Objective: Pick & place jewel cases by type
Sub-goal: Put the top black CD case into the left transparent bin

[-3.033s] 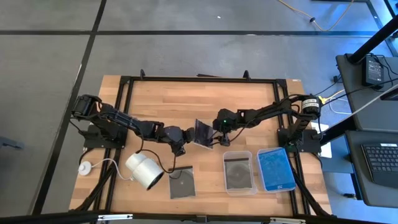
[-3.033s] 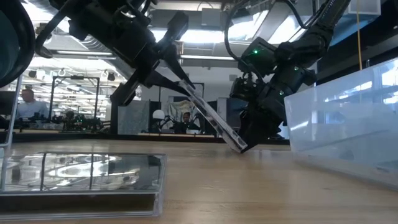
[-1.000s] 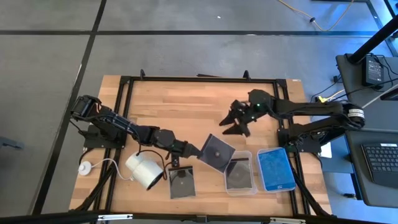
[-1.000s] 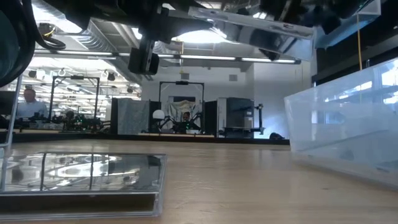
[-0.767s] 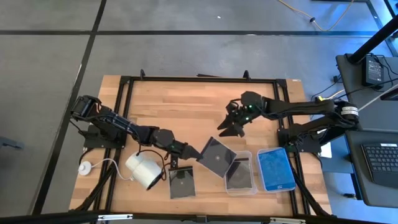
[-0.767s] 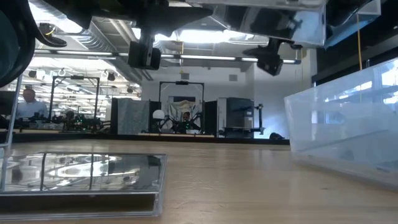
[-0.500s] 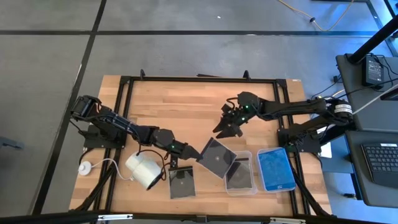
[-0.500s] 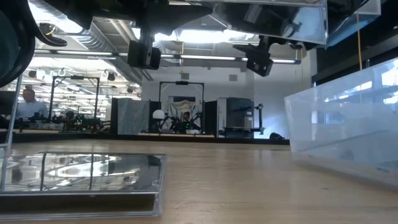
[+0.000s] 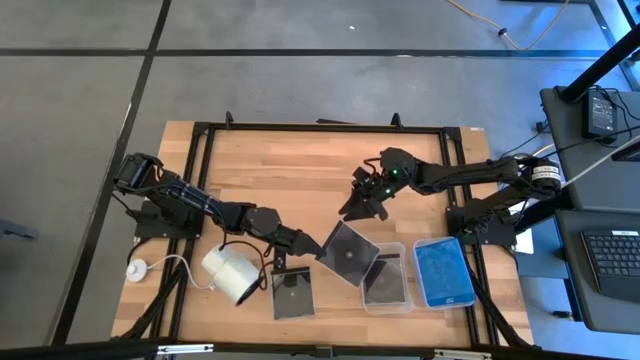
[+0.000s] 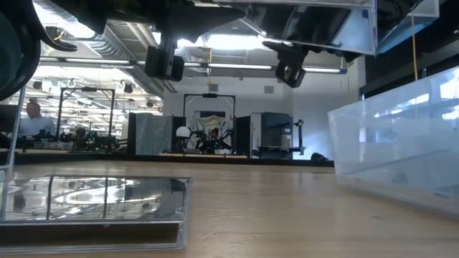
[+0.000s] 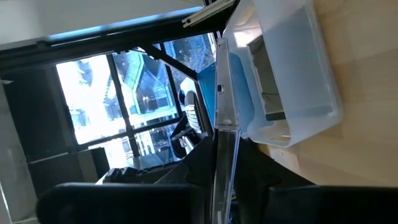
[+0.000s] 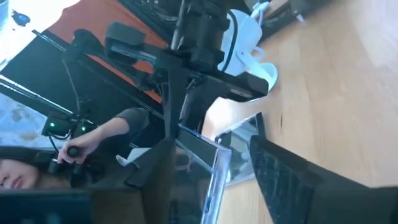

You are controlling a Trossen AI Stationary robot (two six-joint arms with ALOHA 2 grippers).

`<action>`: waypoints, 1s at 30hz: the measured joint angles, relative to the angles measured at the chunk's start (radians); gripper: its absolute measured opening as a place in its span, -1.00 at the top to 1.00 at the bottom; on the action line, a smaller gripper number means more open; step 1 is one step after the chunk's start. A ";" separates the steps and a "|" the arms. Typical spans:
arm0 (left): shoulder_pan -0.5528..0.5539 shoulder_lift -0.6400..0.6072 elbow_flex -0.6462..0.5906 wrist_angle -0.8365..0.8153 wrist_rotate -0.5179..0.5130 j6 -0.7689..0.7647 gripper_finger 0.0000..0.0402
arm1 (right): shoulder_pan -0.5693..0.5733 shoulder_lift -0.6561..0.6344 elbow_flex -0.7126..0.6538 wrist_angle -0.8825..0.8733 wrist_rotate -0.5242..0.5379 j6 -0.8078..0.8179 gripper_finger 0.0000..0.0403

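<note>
My left gripper (image 9: 316, 245) is shut on a dark jewel case showing a disc (image 9: 349, 252), held in the air just left of a clear tray (image 9: 386, 300). That tray holds another dark case (image 9: 383, 279). In the left wrist view the held case (image 11: 219, 118) shows edge-on in front of the tray (image 11: 292, 68). A third dark case (image 9: 291, 293) lies flat on the table; it also shows in the low view (image 10: 93, 204). My right gripper (image 9: 359, 207) is open and empty, above the table just beyond the held case. My left gripper pinches the dark case between its two fingers at its left corner (image 9: 326, 246). The fingers come about level from the table's left. The case is lifted clear of the table and lies about level, as the low view (image 10: 308, 18) shows.
A second clear tray with blue cases (image 9: 443, 271) stands right of the first. A white cylinder (image 9: 232, 274) with a cord lies at the near left. A black frame (image 9: 300, 128) runs round the table. A person's hand (image 12: 84, 146) shows beyond the table in the right wrist view.
My right gripper has risen from the table and closed partway, still open. My left gripper has carried the dark case slightly toward the near edge, and the case has tipped from slanted to about level.
</note>
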 joint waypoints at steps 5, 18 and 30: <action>0.002 0.000 0.000 -0.002 -0.001 -0.011 0.77 | 0.011 0.000 0.000 -0.001 0.001 -0.026 0.07; 0.033 0.000 0.000 0.006 0.002 0.003 0.78 | 0.026 0.000 0.000 -0.008 0.024 0.001 0.10; 0.042 0.000 0.000 0.010 0.035 -0.023 0.79 | 0.034 0.000 0.000 -0.013 0.046 0.001 0.23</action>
